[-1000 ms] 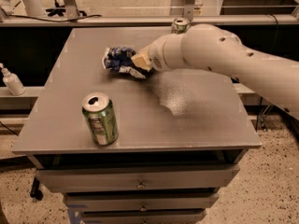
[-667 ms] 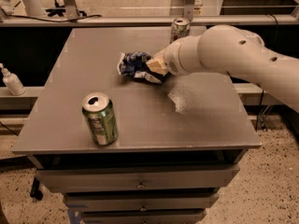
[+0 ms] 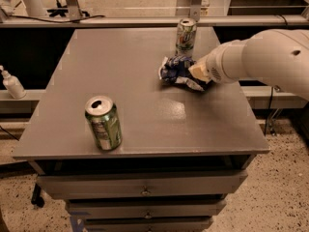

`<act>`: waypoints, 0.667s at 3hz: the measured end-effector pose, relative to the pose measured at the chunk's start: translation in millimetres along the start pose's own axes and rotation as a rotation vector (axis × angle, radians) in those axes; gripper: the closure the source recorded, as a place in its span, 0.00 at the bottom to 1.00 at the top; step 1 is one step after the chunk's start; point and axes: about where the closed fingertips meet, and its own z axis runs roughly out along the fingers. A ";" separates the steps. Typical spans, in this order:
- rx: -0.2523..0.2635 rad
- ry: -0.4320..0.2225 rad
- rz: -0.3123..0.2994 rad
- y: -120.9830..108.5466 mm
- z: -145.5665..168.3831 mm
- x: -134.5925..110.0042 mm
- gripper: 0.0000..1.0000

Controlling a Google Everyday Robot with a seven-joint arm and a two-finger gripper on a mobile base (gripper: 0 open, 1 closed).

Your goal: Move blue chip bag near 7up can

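The blue chip bag (image 3: 175, 70), crumpled dark-blue foil with pale edges, is held just above the grey table top (image 3: 120, 81), right of the middle toward the back. My gripper (image 3: 189, 74) comes in from the right on the white arm and is shut on the bag's right side. The 7up can (image 3: 186, 36), pale silver with green patches, stands upright at the table's back edge, just behind the bag with a small gap.
A deeper green can (image 3: 103, 123) with a white label panel stands upright near the front left. A white bottle (image 3: 11, 83) sits on a lower shelf at the left. Drawers (image 3: 145, 190) lie under the table front. The bulky arm (image 3: 265, 62) covers the right side.
My gripper has carried the blue chip bag to the right, from the table's middle to just in front of the 7up can.
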 end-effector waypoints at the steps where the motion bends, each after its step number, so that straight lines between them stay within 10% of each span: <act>1: 0.071 0.050 0.015 -26.8 -19.5 23.2 1.00; 2: 0.125 0.089 0.034 -47.3 -32.3 42.0 1.00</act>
